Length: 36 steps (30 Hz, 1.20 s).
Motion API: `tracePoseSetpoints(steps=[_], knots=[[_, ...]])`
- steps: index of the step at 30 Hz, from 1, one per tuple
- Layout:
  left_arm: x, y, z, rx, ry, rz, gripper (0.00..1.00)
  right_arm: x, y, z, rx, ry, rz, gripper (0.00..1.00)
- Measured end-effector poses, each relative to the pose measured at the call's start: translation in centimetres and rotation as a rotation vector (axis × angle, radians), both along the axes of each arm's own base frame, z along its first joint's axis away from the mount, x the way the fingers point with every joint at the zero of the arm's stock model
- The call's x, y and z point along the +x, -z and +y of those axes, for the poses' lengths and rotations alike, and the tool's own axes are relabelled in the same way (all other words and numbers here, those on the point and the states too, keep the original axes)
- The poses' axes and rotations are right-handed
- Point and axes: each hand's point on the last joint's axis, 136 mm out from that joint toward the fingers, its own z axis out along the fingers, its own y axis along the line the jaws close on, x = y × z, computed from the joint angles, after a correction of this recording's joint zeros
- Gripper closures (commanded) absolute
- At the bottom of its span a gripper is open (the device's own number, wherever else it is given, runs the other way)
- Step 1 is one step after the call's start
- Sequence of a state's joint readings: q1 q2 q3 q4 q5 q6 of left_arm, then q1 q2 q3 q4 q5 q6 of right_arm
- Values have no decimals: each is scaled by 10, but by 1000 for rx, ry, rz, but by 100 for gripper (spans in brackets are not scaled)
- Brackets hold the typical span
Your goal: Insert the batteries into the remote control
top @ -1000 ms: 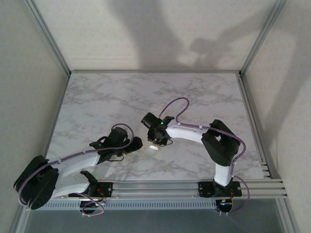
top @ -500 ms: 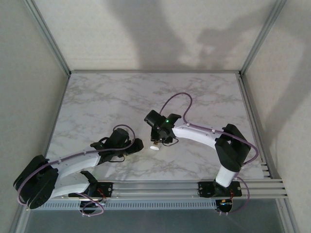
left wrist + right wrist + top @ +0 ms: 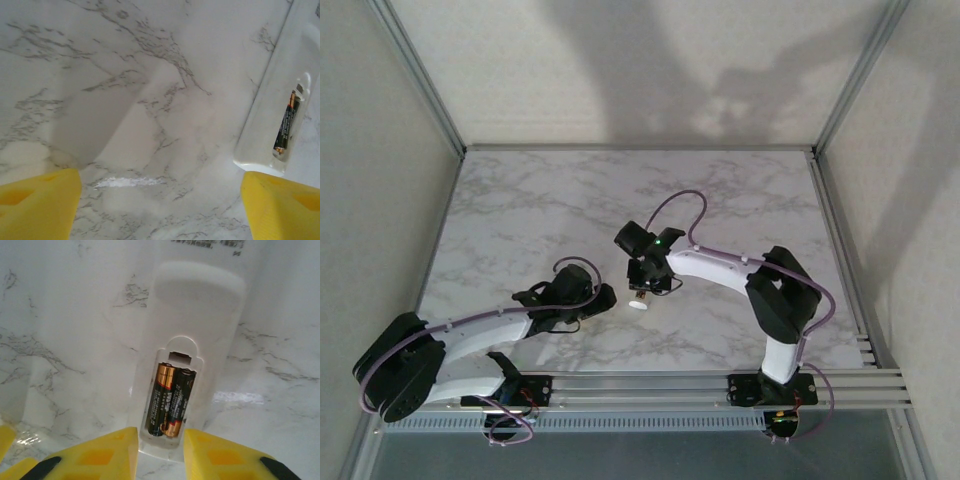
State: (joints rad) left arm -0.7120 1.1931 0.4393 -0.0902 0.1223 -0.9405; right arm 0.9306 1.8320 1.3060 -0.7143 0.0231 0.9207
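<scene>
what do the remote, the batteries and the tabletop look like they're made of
The remote control: probably white plastic, a smooth moulded shell with a soft sheen. The batteries: likely metal cells in a glossy black-and-copper printed wrap. The table: marble-patterned, glossy with glare; real stone or laminate cannot be told.

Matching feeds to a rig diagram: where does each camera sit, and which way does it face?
Top external: above and behind the bases, looking down on the marble table; both arms show, left gripper and right gripper mid-table.
Left wrist: on the left arm, facing the table; yellow fingers in its bottom corners.
Right wrist: on the right arm, facing the remote control; yellow fingers along the bottom.
Shared: both wrist views show the remote control's open battery bay.
</scene>
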Motion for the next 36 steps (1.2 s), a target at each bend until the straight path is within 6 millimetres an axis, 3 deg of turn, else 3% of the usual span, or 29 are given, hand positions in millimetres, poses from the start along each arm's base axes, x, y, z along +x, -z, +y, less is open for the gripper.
tracePoseSetpoints(steps=[4, 13, 26, 36], knots=[[1, -6, 3, -2, -16, -20, 13, -3, 9, 4, -14, 28, 33, 75], [1, -17, 8, -17, -29, -59, 12, -6, 22, 7, -30, 95, 87, 76], [0, -16, 16, -14, -44, -63, 12, -7, 23, 6, -36, 148, 101, 87], [4, -17, 20, -9, -48, -71, 12, -9, 11, 2, -43, 145, 62, 87]])
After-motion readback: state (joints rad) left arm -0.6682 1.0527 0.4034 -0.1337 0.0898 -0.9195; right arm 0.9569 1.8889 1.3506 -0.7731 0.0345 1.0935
